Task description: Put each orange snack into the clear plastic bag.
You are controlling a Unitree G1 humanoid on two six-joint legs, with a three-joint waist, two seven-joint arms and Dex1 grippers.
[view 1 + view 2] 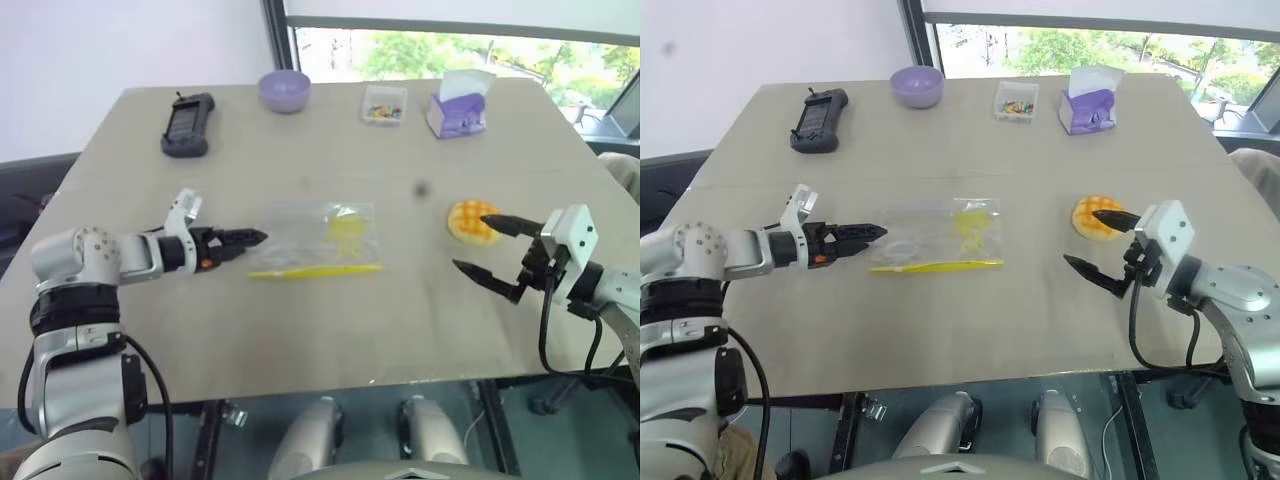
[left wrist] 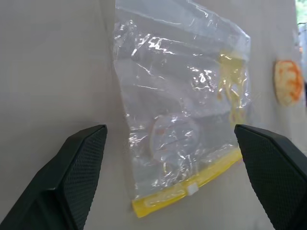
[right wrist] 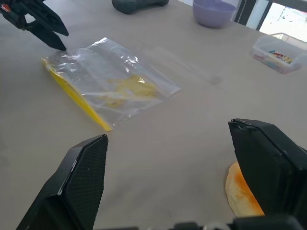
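On table, crinkly clear bag (image 1: 312, 240), round waffled snack (image 1: 472, 221)

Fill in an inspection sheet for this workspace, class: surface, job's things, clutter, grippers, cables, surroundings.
Surface: grey-beige table, bare near the front edge.
Job's things: orange snack lies on the table, outside the clear plastic bag; bag flat, yellow seal strip toward the robot.
Clutter: black handheld controller, purple bowl, small clear box of coloured bits, purple tissue box, all along the far edge.
Grippers: left gripper open at the bag's left edge; right gripper open beside the snack.
Cables: black cable looping under the right wrist.
Surroundings: window with greenery behind.
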